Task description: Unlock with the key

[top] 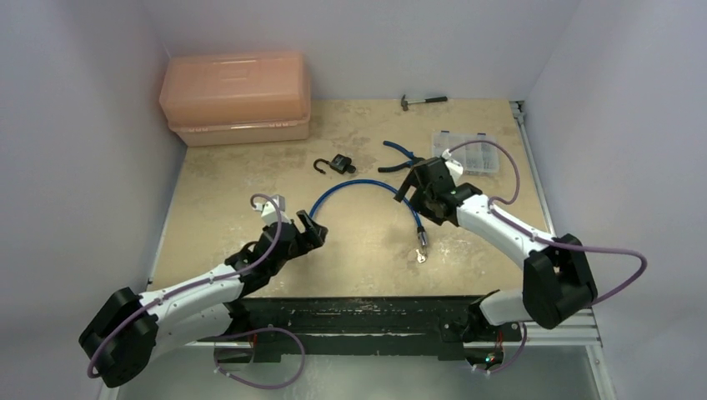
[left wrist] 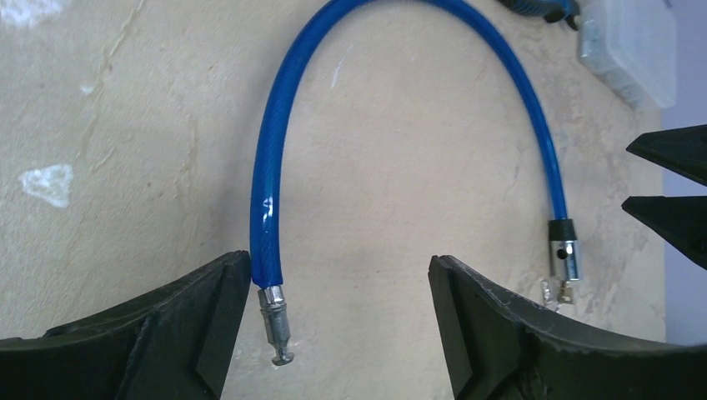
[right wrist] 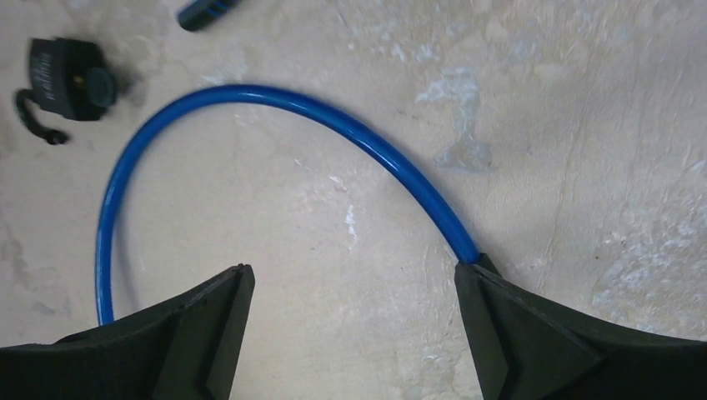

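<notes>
The small black padlock (top: 337, 164) lies at the back middle of the table, its curved shackle swung open. A tiny black-headed key (right wrist: 99, 84) sticks out of the end of its body (right wrist: 60, 68) opposite the shackle. My left gripper (left wrist: 340, 267) is open over the blue cable's metal pin end (left wrist: 275, 329), which lies loose by the left finger (left wrist: 218, 292). My right gripper (right wrist: 354, 275) is also open, holding nothing. The blue cable (right wrist: 333, 121) runs under its right finger (right wrist: 492, 308). In the top view the left gripper (top: 310, 227) and right gripper (top: 417, 193) sit at the cable's two ends.
The cable's barrel end (left wrist: 567, 254) has a small silvery piece (top: 421, 257) beside it. An orange toolbox (top: 236, 98) stands at the back left. A hammer (top: 423, 101), blue-handled pliers (top: 400, 158) and a clear parts box (top: 468, 152) lie at the back right.
</notes>
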Robot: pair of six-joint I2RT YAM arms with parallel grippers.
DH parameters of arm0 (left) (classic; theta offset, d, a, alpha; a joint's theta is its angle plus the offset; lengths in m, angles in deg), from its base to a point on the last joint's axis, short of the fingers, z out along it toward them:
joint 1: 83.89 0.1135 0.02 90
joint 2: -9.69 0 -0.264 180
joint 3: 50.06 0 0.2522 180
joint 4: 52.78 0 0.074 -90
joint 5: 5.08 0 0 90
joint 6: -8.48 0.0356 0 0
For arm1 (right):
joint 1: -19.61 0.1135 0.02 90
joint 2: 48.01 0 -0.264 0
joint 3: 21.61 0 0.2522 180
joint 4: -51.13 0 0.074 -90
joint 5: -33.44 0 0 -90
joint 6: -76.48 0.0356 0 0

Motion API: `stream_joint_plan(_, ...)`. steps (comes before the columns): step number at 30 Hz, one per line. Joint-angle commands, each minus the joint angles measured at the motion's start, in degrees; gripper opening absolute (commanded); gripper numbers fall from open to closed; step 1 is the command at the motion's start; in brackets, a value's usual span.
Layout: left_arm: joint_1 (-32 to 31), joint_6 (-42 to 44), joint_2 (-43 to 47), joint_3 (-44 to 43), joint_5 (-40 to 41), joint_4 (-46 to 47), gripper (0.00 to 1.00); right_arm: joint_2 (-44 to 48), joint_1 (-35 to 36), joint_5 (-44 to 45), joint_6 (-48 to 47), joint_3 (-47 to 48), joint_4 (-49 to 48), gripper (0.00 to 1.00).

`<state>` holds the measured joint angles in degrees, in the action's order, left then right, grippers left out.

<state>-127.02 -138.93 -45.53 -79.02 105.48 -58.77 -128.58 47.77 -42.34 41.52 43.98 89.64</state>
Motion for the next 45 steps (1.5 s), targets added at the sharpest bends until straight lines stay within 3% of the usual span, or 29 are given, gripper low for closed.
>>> stream_joint_plan(1, 0.22, 4.84, 3.06, -7.24, -0.05, -3.86, 0.85, 5.05, -0.11, 5.10, -3.72, 3.28, 1.23, 0.99)
stream_joint_plan(8, 0.21, 12.17, 5.95, -19.37, 4.24, -18.31, 0.87, 14.28, -0.06, 5.02, -7.60, 5.75, 3.40, 0.99)
stream_joint_plan(19, 0.21, 26.19, 7.04, -37.44, 13.38, -28.83, 0.86, 25.98, -0.07, 5.23, -12.39, 9.69, 4.16, 0.99)
stream_joint_plan(28, 0.17, 42.32, 6.30, -41.42, 19.59, -20.40, 0.87, 31.79, -0.08, 3.88, -15.63, 6.82, -1.84, 0.99)
stream_joint_plan(34, 0.21, 51.16, 2.38, -43.47, 23.53, -14.40, 0.93, 37.13, -0.04, 1.15, -19.47, 2.08, -7.44, 0.99)
stream_joint_plan(38, 0.20, 56.00, 0.77, -36.84, 32.48, -3.73, 0.99, 42.71, -0.05, -1.20, -20.64, -4.13, -12.35, 0.99)
stream_joint_plan(45, 0.18, 56.76, 2.57, -28.53, 30.32, 0.16, 0.99, 50.13, -0.04, -3.28, -20.38, -13.51, -16.68, 0.99)
